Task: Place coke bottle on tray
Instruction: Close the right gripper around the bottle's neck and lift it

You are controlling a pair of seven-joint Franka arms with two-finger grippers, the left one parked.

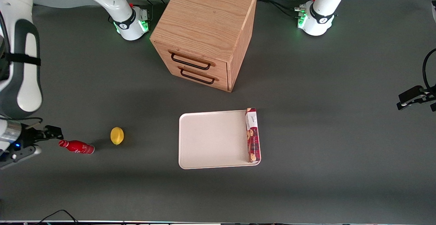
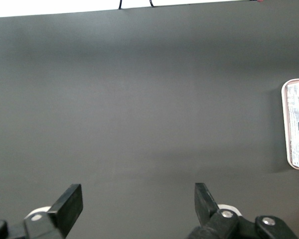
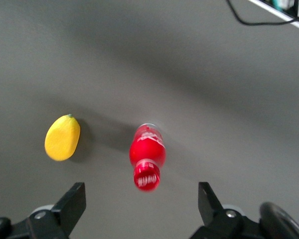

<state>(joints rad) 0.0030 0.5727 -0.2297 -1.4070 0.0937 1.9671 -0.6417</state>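
The coke bottle (image 1: 77,147) is small, glossy and red. It stands upright on the dark table, toward the working arm's end, with its cap pointing up. In the right wrist view the bottle (image 3: 147,152) shows cap-first, just ahead of the gripper (image 3: 141,201). The fingers are open and wide apart and hold nothing, and the cap is in line with the gap between them. The cream-white tray (image 1: 211,140) lies flat near the table's middle, well away from the bottle.
A yellow lemon (image 1: 117,135) (image 3: 63,138) lies beside the bottle, between it and the tray. A red-and-white cookie box (image 1: 252,134) (image 2: 298,124) lies in the tray along its edge toward the parked arm. A wooden two-drawer cabinet (image 1: 204,34) stands farther from the camera than the tray.
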